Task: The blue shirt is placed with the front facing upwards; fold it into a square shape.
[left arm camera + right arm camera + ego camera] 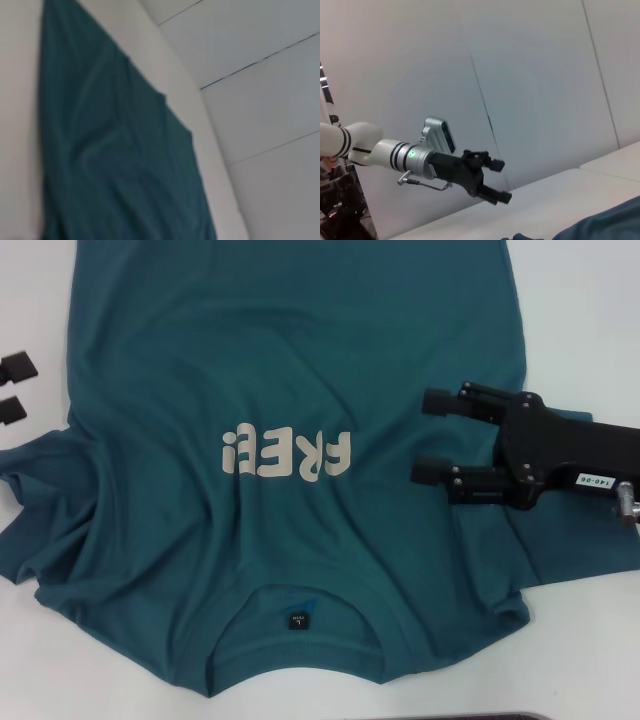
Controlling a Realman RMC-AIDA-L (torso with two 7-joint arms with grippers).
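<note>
1. From the head view I see the blue shirt (290, 370) spread front-up on the white tabletop (580, 300), collar (300, 625) nearest the robot, so the cream "FREE" lettering (287, 453) reads upside down to me.
2. The small black neck label (298, 621) sits inside the collar. The shirt is not yet folded; the sleeve on the robot's left is bunched into wrinkles, and the one on its right lies flatter under the arm.
3. My right tool (428, 435) hangs over the shirt's right chest area, just beside the lettering on its right, reaching in from the right edge. Its two black fingers (470, 400) are spread apart with nothing between them. They do not touch the cloth.
4. My left tool (497, 179) shows in the right wrist view, held above the tabletop and off the shirt, its fingers parted and empty. In the head view only its two dark fingertips (18, 367) peek in at the left edge, beside the shirt's left side.
5. The left wrist view shows a stretch of the shirt lying on the tabletop, nothing else on it.
6. I see no containers on the tabletop.
</note>
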